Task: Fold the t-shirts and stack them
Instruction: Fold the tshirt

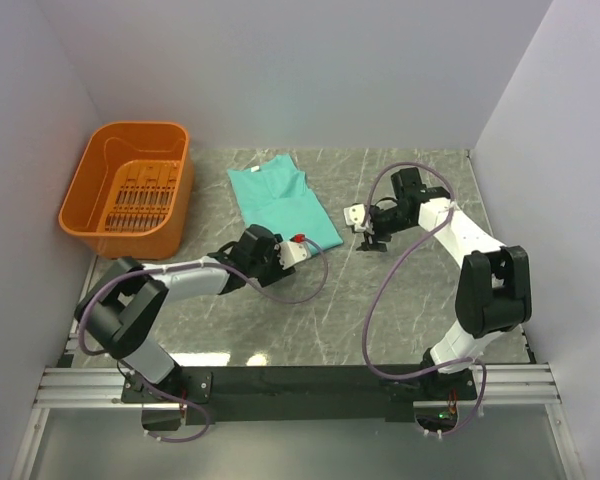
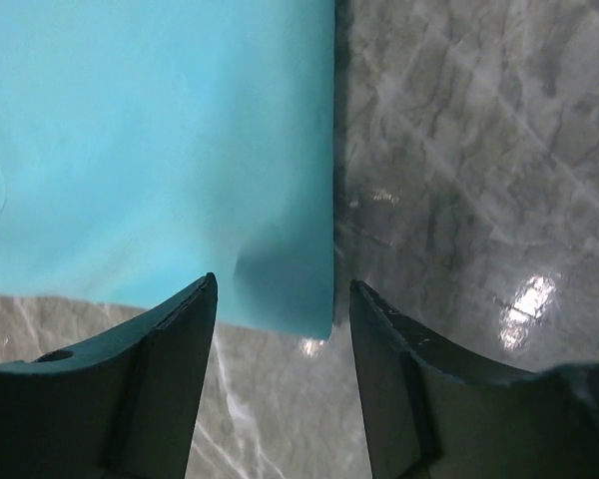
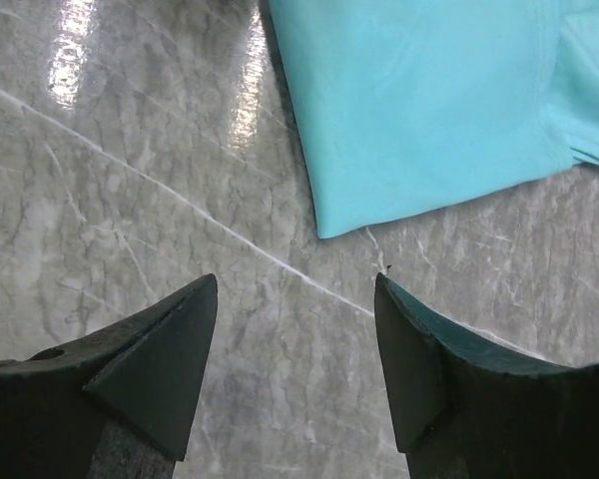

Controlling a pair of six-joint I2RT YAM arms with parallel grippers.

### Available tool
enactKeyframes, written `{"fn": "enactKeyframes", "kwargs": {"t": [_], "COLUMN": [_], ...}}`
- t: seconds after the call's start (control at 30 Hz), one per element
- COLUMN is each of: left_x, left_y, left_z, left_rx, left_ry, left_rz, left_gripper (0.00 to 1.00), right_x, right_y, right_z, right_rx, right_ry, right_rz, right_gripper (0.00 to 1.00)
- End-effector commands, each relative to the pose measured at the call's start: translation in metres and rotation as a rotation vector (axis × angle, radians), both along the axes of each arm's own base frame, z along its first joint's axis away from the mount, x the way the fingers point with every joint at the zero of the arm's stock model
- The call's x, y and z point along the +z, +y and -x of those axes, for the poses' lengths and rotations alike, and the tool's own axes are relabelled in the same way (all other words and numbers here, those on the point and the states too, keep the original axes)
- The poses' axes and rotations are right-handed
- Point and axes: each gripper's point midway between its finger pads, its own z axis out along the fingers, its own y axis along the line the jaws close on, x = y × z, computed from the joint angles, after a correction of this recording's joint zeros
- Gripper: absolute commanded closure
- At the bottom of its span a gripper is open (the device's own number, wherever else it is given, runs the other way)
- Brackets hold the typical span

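The teal-green t-shirt (image 1: 280,200) lies folded into a flat rectangle on the grey marble table, right of the orange basket. My left gripper (image 1: 285,243) hangs over the shirt's near edge. In the left wrist view it (image 2: 280,284) is open and empty, and a corner of the shirt (image 2: 160,150) lies between the jaws. My right gripper (image 1: 366,235) is just right of the shirt's near right corner. In the right wrist view it (image 3: 295,281) is open and empty over bare table, and the shirt's corner (image 3: 429,110) lies a little ahead of the fingertips.
An orange slotted basket (image 1: 90,170) stands at the back left, against the left wall. White walls close the table on the left, back and right. Purple cables loop from both arms over the table's near half.
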Motion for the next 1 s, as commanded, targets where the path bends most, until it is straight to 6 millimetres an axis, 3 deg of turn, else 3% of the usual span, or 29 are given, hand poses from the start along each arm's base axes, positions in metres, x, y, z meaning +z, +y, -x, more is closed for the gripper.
{"fn": "enactKeyframes", "kwargs": {"t": [0.0, 0.3, 0.37, 0.4, 0.5, 0.6, 0.77, 0.83, 0.97], "left_x": [0.004, -0.031, -0.037, -0.036, -0.033, -0.023, -0.010, -0.017, -0.004], "left_y": [-0.018, 0.000, 0.005, 0.005, 0.007, 0.000, -0.019, -0.016, -0.019], "left_z": [-0.003, 0.002, 0.005, 0.004, 0.008, 0.015, 0.046, 0.064, 0.077], "left_rx": [-0.081, -0.013, 0.005, 0.016, 0.038, 0.020, -0.048, -0.066, -0.058], "left_ry": [0.013, 0.101, 0.112, 0.110, 0.112, 0.127, 0.177, 0.211, 0.198], "left_rz": [0.022, -0.079, -0.093, -0.084, -0.063, -0.006, 0.080, 0.064, 0.113], "left_gripper": [0.40, 0.58, 0.72, 0.86, 0.99, 0.99, 0.99, 0.99, 0.99], "right_x": [-0.003, -0.020, -0.024, -0.028, -0.037, -0.037, -0.041, -0.044, -0.056], "right_y": [-0.001, 0.005, 0.007, 0.012, 0.018, 0.026, 0.032, 0.033, 0.032], "right_z": [0.005, -0.002, -0.004, -0.003, -0.001, 0.004, 0.014, 0.013, 0.026], "right_rx": [0.005, 0.053, 0.081, 0.103, 0.158, 0.198, 0.205, 0.203, 0.232], "right_ry": [0.025, 0.000, -0.018, -0.024, -0.043, -0.035, -0.037, -0.049, 0.013], "right_rz": [-0.033, 0.015, 0.041, 0.051, 0.063, 0.035, 0.031, 0.042, 0.107], "right_gripper": [0.30, 0.31, 0.32, 0.32, 0.32, 0.33, 0.34, 0.33, 0.35]}}
